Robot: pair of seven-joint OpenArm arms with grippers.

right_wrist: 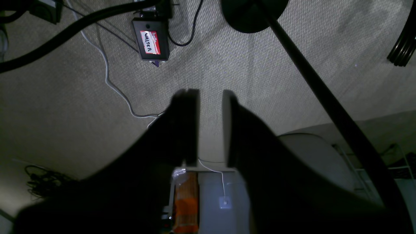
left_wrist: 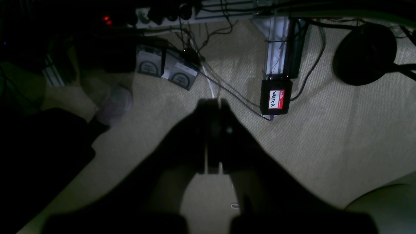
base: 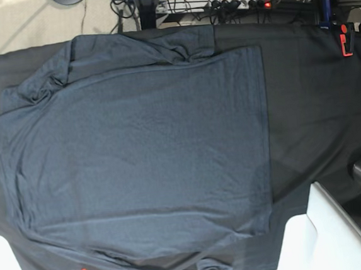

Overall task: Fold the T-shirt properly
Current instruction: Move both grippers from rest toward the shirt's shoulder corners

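Both grippers, left [left_wrist: 213, 107] pressed together and right [right_wrist: 210, 97] spread, off the T-shirt [base: 139, 164] lying flat lengthwise across the table cloth [base: 315, 85]; nearer arm unclear.

Worktop [base: 316, 91]: we see it draped in a black cloth [base: 306, 124].
On it: the T-shirt [base: 139, 164] lies spread flat, sleeves rumpled at the far and near edges.
Hands: neither shows over our worktop.
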